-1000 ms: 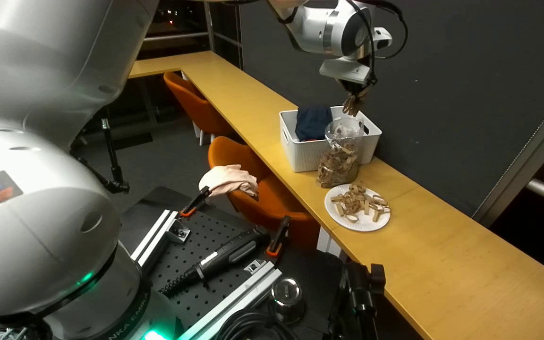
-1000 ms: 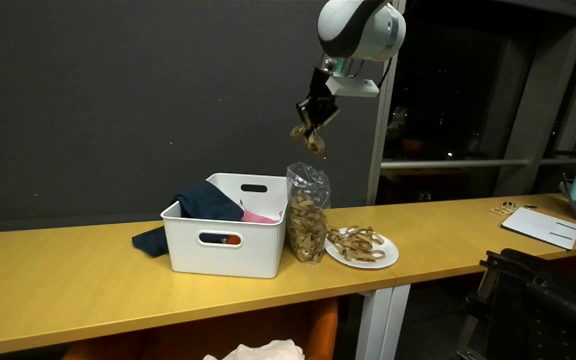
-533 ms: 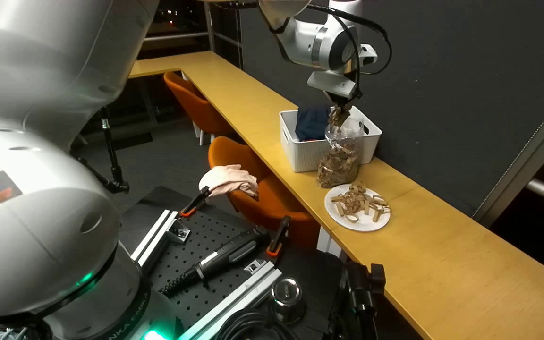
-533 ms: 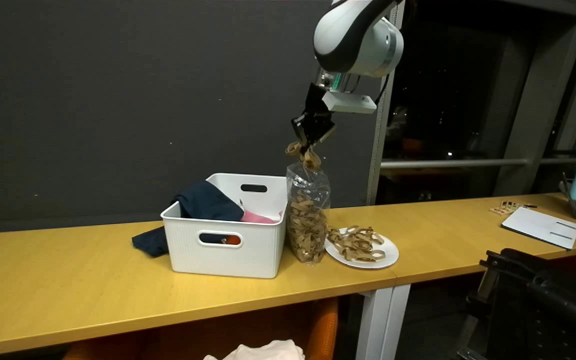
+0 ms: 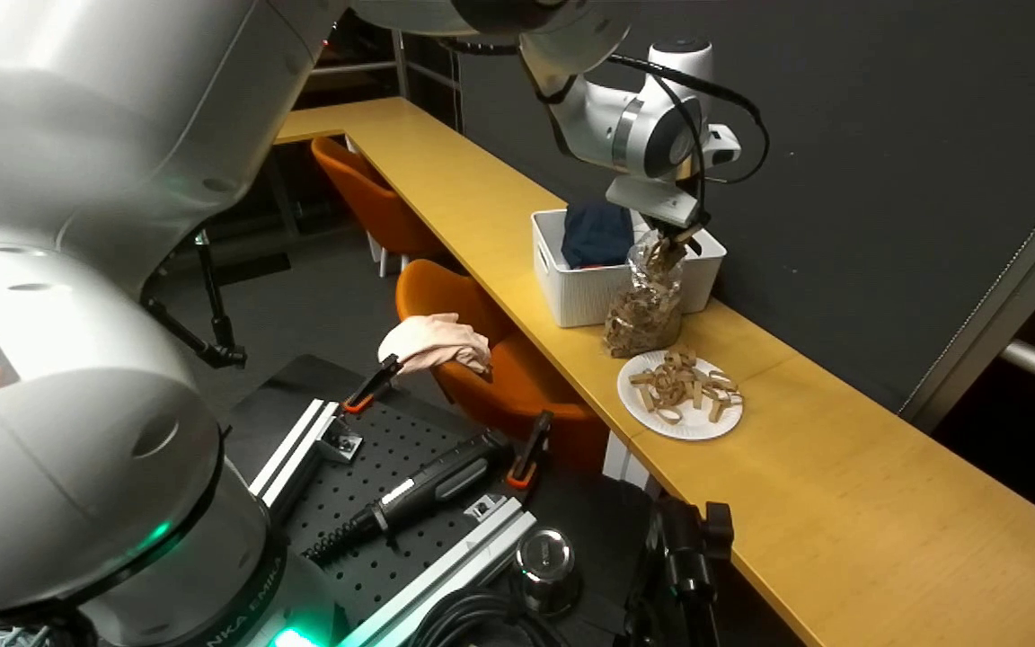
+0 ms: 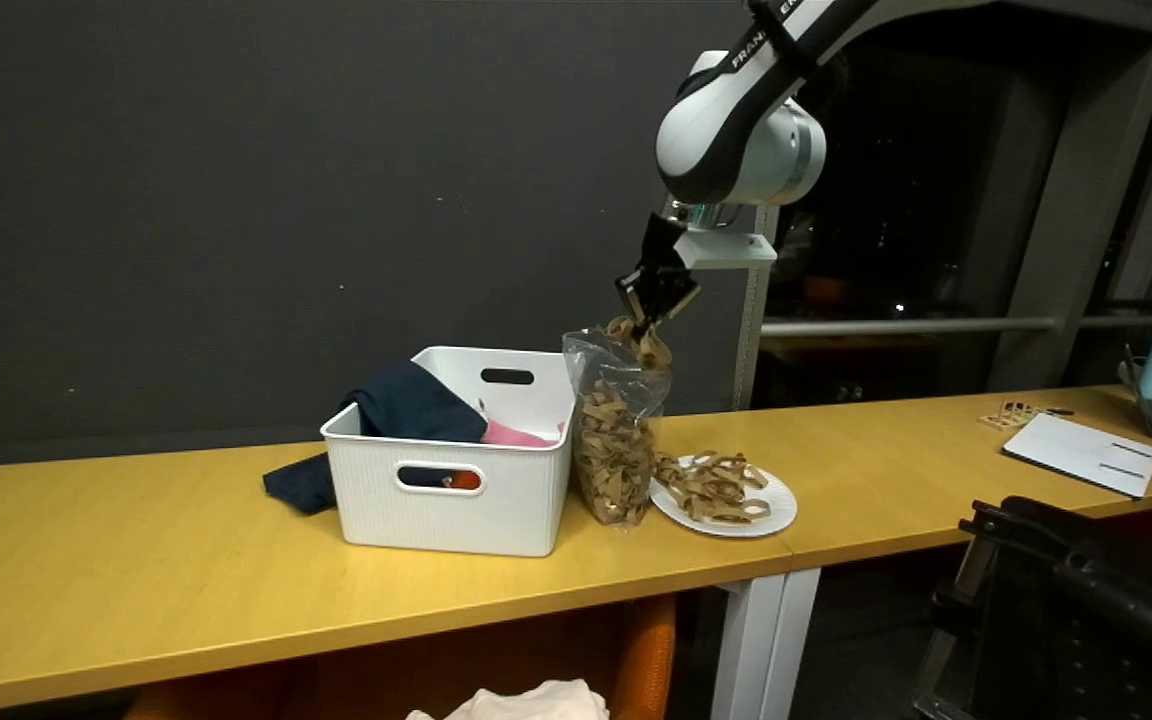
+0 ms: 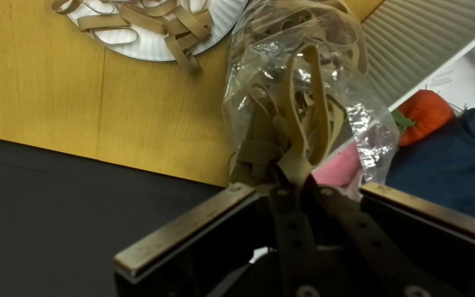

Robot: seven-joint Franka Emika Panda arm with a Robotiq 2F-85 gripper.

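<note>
My gripper (image 6: 644,325) is shut on a bunch of tan rubber bands (image 6: 653,353). In the wrist view the fingertips (image 7: 297,175) pinch the held bands (image 7: 320,99), which hang down in loops. The bunch is at the mouth of a tall clear plastic bag (image 6: 616,440), and in an exterior view it overlaps the bag's top (image 5: 641,314). I cannot tell how far inside it is. The bag stands upright, its lower part filled with similar bands. A white paper plate (image 6: 782,508) with several loose tan bands (image 6: 711,488) lies beside the bag.
A white bin (image 6: 451,525) stands against the bag's other side. It holds dark blue cloth (image 6: 416,405), something pink (image 6: 511,434) and an orange item (image 7: 425,115). The dark wall (image 6: 236,200) rises behind the wooden table (image 6: 186,560). An orange chair (image 5: 517,377) stands at its edge.
My gripper has come down with the bands from above the bag to its mouth, shifting sideways slightly. The bag's top has bent and spread. The plate and bin have not moved.
</note>
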